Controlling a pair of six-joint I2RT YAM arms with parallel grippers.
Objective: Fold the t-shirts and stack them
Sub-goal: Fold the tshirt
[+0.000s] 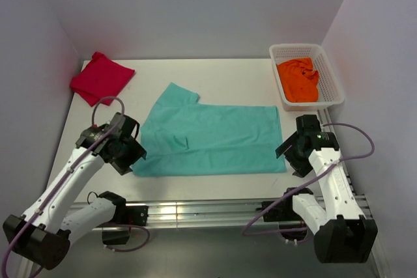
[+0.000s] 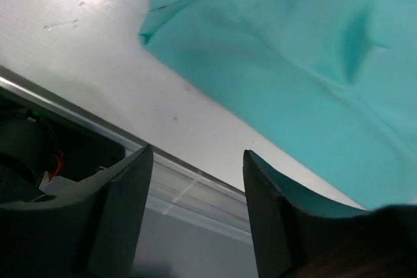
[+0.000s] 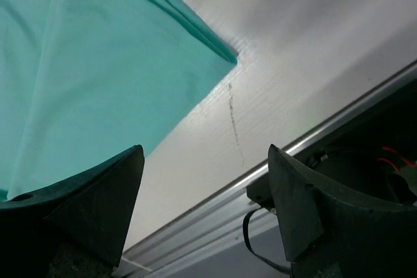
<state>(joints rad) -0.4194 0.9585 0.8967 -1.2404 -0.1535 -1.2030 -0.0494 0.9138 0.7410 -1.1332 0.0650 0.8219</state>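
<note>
From the top view, the teal-green t-shirt lies spread flat on the white surface, between the two claws. The left claw hangs at the shirt's near left corner, and the right claw is just off its near right corner. Beyond the left claw and well apart from it, the crimson-red t-shirt sits folded by the far wall. Beyond the right claw, the orange t-shirt lies crumpled inside the white mesh basket.

In the left wrist view, the left claw has its two dark fingers apart with nothing between them. Only bare surface and the metal rail at the edge show through the gap. The teal-green t-shirt spreads ahead of the claw and off to one side, with a hemmed corner pointing out over the surface. Neither finger touches the cloth.

In the right wrist view, the right claw also stands apart and empty. The teal-green t-shirt lies ahead of one finger, its layered corner ending on the surface in front of the gap. The metal rail runs beneath the fingers.
</note>
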